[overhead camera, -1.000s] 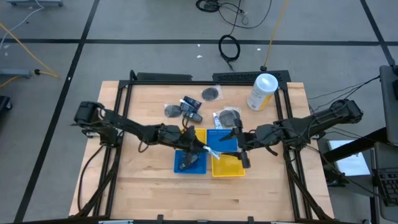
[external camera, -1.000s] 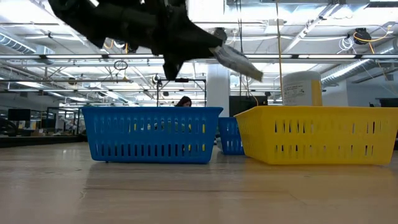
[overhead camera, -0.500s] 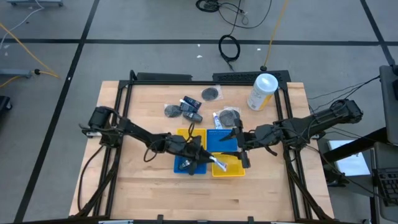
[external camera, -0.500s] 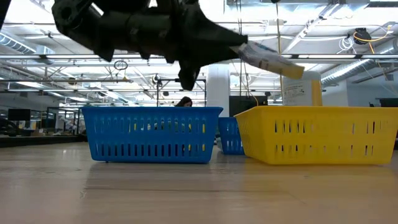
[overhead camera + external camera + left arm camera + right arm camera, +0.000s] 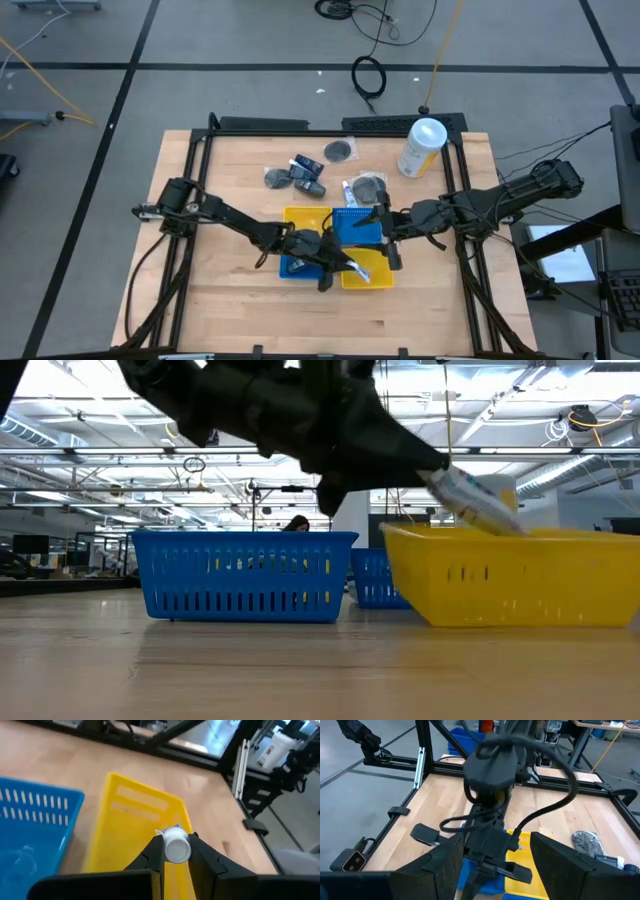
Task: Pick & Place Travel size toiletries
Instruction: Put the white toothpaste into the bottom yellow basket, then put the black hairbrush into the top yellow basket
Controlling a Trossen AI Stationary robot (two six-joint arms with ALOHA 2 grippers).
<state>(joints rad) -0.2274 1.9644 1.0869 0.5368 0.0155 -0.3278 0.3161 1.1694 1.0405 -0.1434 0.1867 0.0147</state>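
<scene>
From above, the left gripper [image 5: 345, 266] hangs over the yellow tray [image 5: 375, 270], its fingers clenched on a white tube [image 5: 354, 268], while the right gripper [image 5: 385, 240] waits by the blue tray [image 5: 356, 228] with fingers spread wide. Level with the tabletop, the tube [image 5: 472, 500] slants down over the yellow tray's [image 5: 510, 580] rim. From the left wrist, the tube's cap [image 5: 177, 846] sits gripped between both fingers [image 5: 150, 855] above the tray [image 5: 135, 820].

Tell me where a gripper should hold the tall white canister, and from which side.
Grip the canister around its round body, below the cap, coming level from the front: it stands upright, and that side is free. The right gripper, open, is nearer; the left gripper holds a white tube over the yellow tray.
</scene>
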